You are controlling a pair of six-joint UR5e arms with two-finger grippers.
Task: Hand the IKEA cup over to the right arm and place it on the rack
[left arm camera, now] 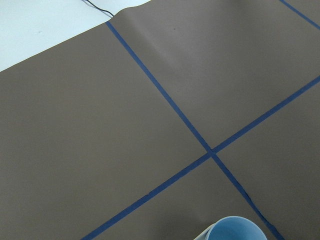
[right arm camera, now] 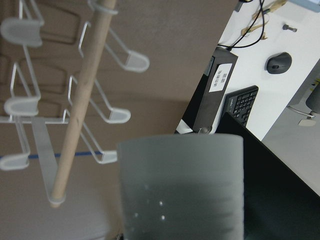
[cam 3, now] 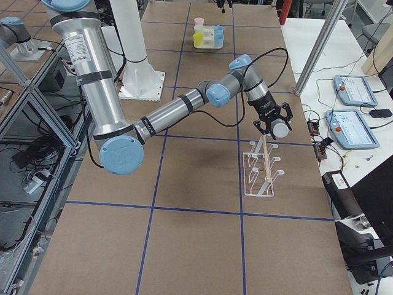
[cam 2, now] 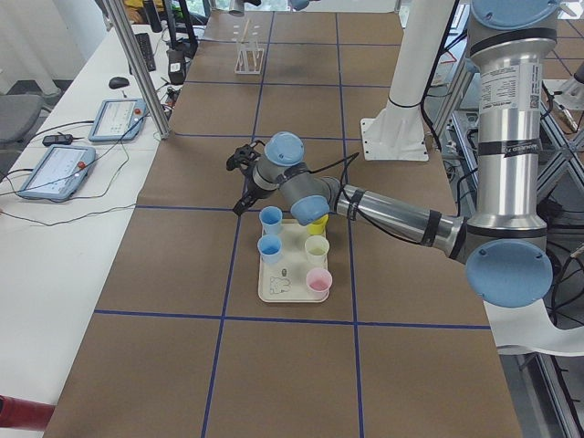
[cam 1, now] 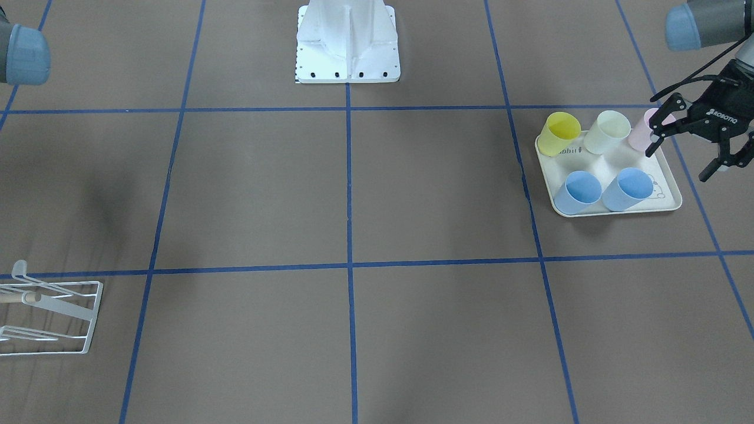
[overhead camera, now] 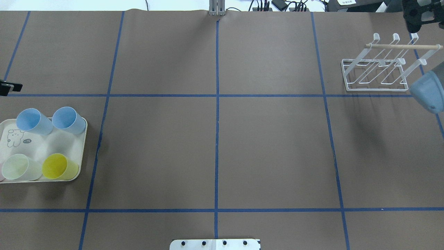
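Observation:
My right gripper [cam 3: 274, 125] is shut on a translucent grey-white IKEA cup [right arm camera: 180, 190] and holds it just above and beside the white wire rack [cam 3: 261, 172], close to the end of its wooden dowel [right arm camera: 80, 100]. The rack also shows in the overhead view [overhead camera: 378, 74] and at the front view's left edge [cam 1: 47, 318]. My left gripper [cam 1: 683, 150] is open and empty, above the table near the blue cups. The left wrist view shows only the rim of a blue cup [left arm camera: 235, 230].
A cream rabbit-printed tray [cam 1: 612, 207] holds a yellow cup [cam 1: 559, 133], a pale green cup [cam 1: 608, 132] and two blue cups [cam 1: 578, 192]. The robot's white base [cam 1: 347, 41] is at the table's middle edge. Blue tape lines cross the brown table.

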